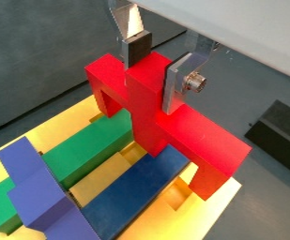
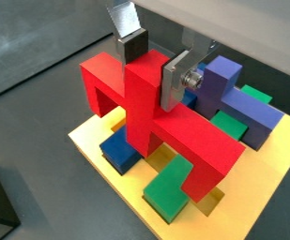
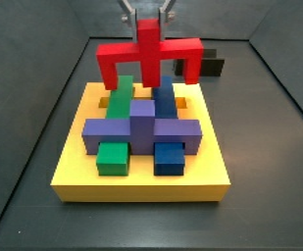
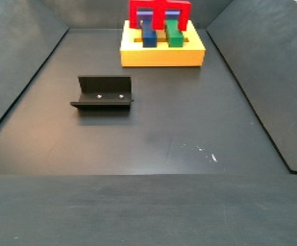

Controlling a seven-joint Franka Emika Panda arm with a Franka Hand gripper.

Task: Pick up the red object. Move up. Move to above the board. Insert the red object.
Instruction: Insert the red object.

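Observation:
My gripper (image 1: 156, 67) is shut on the central upright tab of the red object (image 1: 160, 117), a bright red piece with three legs. The same gripper (image 2: 156, 64) and red object (image 2: 154, 117) show in both wrist views. In a side view the red object (image 3: 147, 59) hangs just above the far end of the yellow board (image 3: 75, 157), its legs between and outside the green and blue bars. The board (image 4: 162, 53) sits at the far end of the floor. A purple cross piece (image 3: 143, 127) lies across the bars on the board.
The dark fixture (image 4: 103, 93) stands on the floor left of centre, well away from the board. Its edge shows in a wrist view as the fixture (image 1: 279, 131). Dark walls (image 4: 22, 86) enclose the floor.

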